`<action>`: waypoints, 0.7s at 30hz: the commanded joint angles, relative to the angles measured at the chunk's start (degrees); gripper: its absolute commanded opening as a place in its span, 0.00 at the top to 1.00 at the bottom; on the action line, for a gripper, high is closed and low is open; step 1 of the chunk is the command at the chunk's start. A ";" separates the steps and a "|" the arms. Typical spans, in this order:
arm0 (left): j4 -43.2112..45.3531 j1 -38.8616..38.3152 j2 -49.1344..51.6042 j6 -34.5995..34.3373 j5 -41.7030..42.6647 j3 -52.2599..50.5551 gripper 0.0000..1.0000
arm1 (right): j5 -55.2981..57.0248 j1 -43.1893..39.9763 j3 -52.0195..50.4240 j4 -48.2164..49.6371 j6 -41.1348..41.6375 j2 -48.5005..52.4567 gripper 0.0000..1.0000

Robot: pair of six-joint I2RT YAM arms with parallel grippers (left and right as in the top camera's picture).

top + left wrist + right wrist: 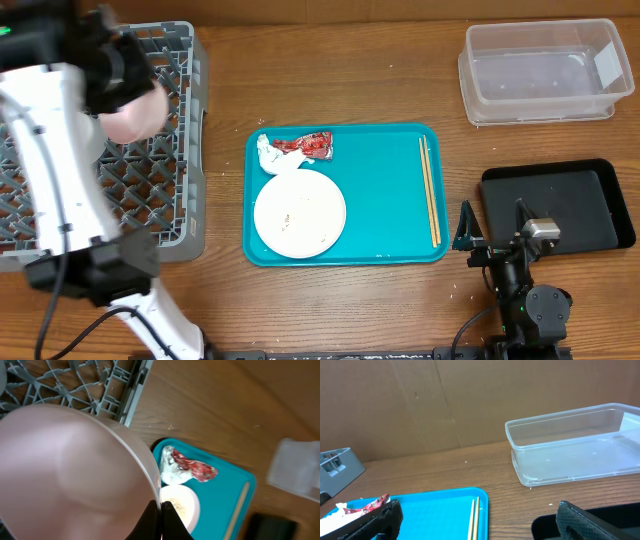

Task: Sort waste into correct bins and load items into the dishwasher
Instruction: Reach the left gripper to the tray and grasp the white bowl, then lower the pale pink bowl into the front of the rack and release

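Observation:
My left gripper [162, 510] is shut on the rim of a white bowl [135, 115] that looks pinkish from underneath [70, 470]. It holds the bowl above the right part of the grey lattice dish rack [150, 200]. On the teal tray [380, 225] lie a flat white plate [299, 213] with small food bits, a crumpled white tissue [272, 157], a red wrapper [310, 146] and two chopsticks [430, 190]. My right gripper [492, 225] stands open and holds nothing, low over the table between the teal tray and the black tray [560, 205].
The clear plastic tub [540, 70] stands at the back right, behind the black tray. A loose white grain [551, 505] lies on the wood near my right gripper. The left arm reaches over the rack's left half.

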 commanded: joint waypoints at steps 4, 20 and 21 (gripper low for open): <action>1.60 20.00 1.88 12.24 23.58 -6.40 0.96 | 0.37 -0.09 -0.59 0.35 -0.20 -0.15 0.00; 14.73 39.19 1.95 35.56 66.10 -42.82 0.96 | 0.37 -0.09 -0.59 0.35 -0.20 -0.15 0.00; 16.00 39.63 1.97 35.56 67.06 -44.33 0.96 | 0.37 -0.09 -0.59 0.35 -0.20 -0.15 0.00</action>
